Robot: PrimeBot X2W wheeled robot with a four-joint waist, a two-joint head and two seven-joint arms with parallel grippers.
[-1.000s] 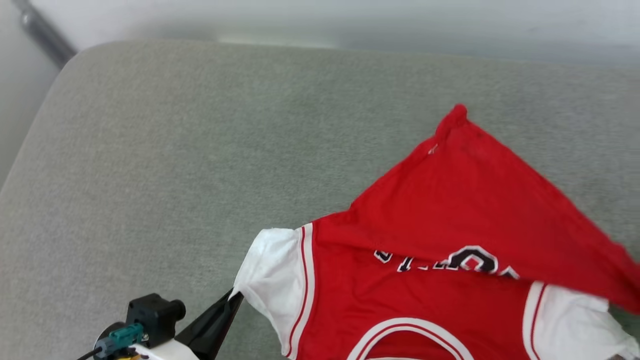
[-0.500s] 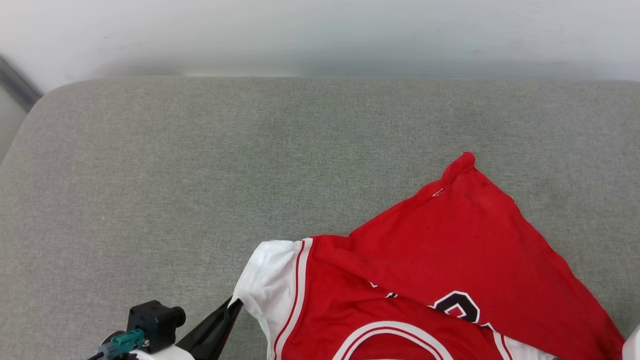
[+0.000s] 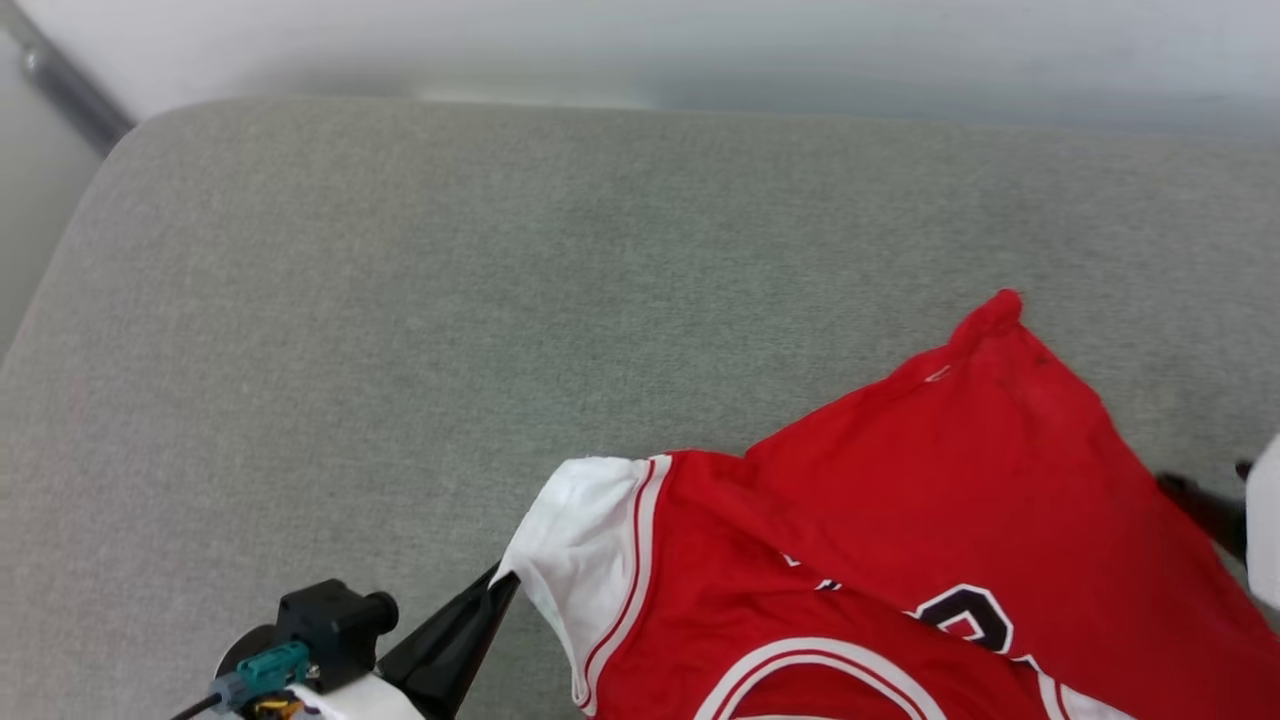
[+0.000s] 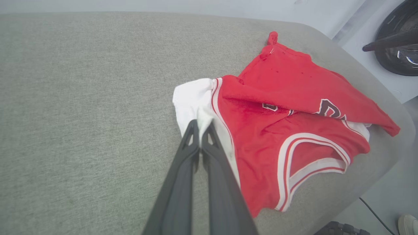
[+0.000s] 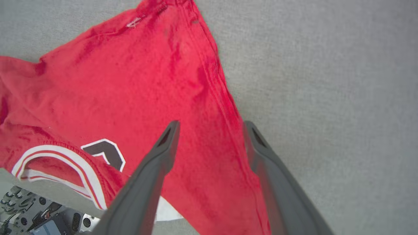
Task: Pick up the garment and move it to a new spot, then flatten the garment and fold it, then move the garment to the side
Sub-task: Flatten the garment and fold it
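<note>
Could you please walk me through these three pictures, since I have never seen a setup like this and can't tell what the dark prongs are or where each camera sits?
This is a two-armed robot; the dark prongs are its gripper fingers. One picture comes from a camera on its head, looking down; the other two come from cameras on its wrists, looking along the fingers. A red jersey lies on a grey cushion, its lower part folded back over the printed chest. The left gripper is shut on the jersey's white sleeve. The right gripper is open above the folded red cloth, holding nothing.
</note>
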